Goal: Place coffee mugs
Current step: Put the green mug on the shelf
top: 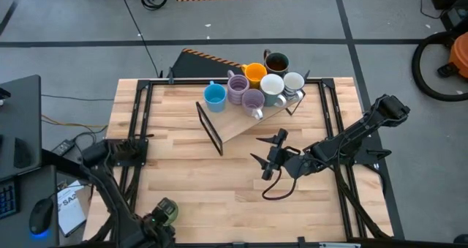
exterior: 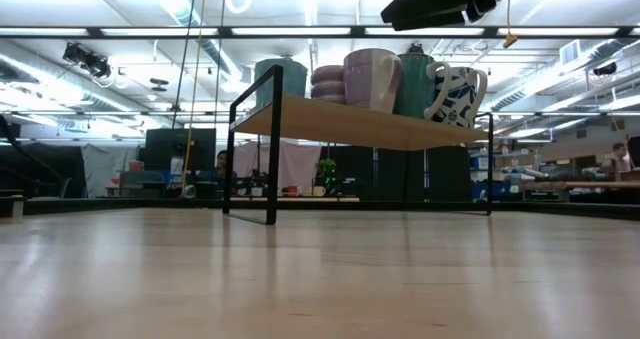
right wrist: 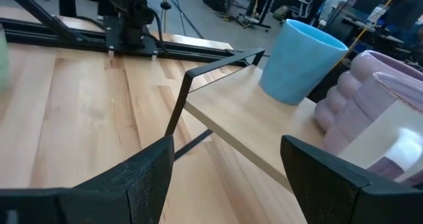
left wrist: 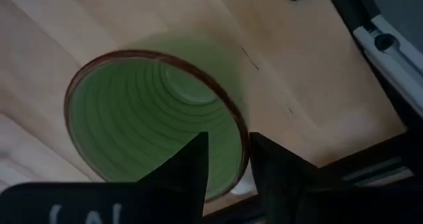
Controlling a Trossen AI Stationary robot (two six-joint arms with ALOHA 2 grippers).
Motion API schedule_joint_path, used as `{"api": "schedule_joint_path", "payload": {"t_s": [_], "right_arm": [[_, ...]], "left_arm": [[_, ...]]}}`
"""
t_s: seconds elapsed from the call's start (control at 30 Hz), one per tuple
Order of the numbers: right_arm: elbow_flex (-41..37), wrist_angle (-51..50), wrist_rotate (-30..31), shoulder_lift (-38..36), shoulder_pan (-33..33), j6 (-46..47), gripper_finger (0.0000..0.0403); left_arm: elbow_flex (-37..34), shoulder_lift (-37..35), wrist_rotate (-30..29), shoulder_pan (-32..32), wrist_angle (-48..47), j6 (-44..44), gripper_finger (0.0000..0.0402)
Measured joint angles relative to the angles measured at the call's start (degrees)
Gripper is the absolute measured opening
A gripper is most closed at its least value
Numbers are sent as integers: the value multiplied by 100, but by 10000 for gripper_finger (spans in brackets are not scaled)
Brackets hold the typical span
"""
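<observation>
Green mug (left wrist: 152, 118) rim between left gripper's parted jaws, bench near-left corner. Right gripper (top: 269, 157) open, empty, beside shelf (top: 241, 124) front edge.

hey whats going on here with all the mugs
A two-armed robot is placing coffee mugs on a small raised wooden shelf. Seven mugs already stand on it, among them a blue mug, an orange mug and a dark mug. The left gripper, at the table's near left corner, has its jaws over the rim of the green mug. The right gripper hovers open near the shelf, holding nothing.
</observation>
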Motion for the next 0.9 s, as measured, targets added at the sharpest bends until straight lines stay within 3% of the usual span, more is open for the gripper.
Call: {"api": "schedule_joint_path", "payload": {"t_s": [0.27, 0.53, 0.9], "right_arm": [[-4, 0, -58, 0, 0, 2, 284], [-6, 40, -97, 0, 0, -7, 284], [-6, 26, -99, 0, 60, -2, 284]], "left_arm": [[-112, 97, -42, 27, 260, 81, 111], [-269, 99, -58, 258, 593, 507, 22], [-268, -6, 33, 1577, 1105, 572, 22]]}}
